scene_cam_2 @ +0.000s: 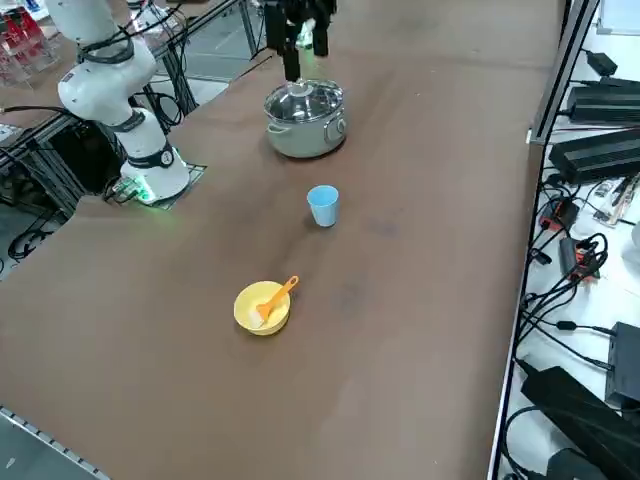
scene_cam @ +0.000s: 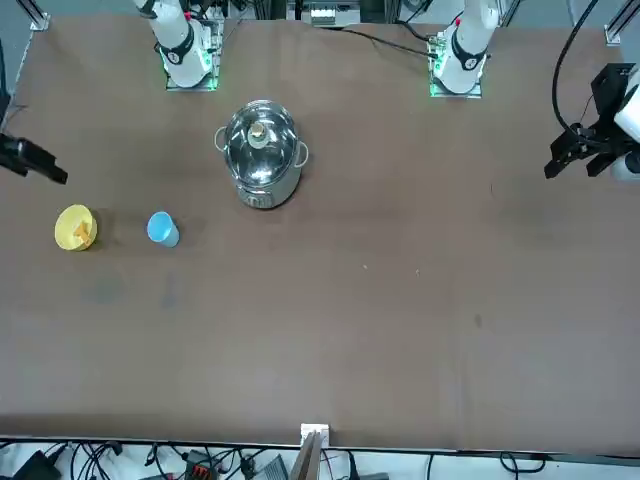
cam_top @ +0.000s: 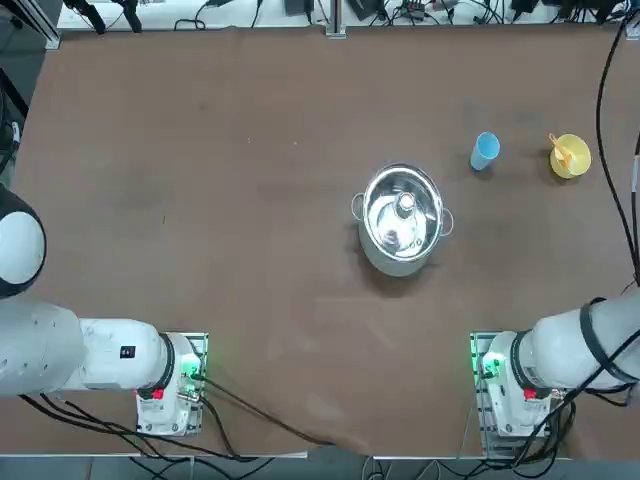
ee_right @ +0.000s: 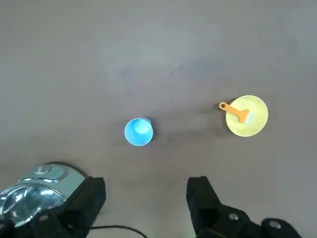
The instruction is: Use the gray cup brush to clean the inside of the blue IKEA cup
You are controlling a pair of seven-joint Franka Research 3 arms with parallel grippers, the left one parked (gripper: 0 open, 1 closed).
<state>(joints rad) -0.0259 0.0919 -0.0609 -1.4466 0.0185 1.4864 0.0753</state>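
Our right claw hangs high above the table with its fingers spread wide and nothing between them, looking down on the blue IKEA cup, which stands upright between the steel pot and the yellow bowl. The gray cup brush, orange to our eye, lies propped in that bowl at the table's right side. We judge the slim, tilted handle easy to miss or pinch askew, which could drag the light bowl along or tip it, and a careless swing afterwards could knock the cup over.
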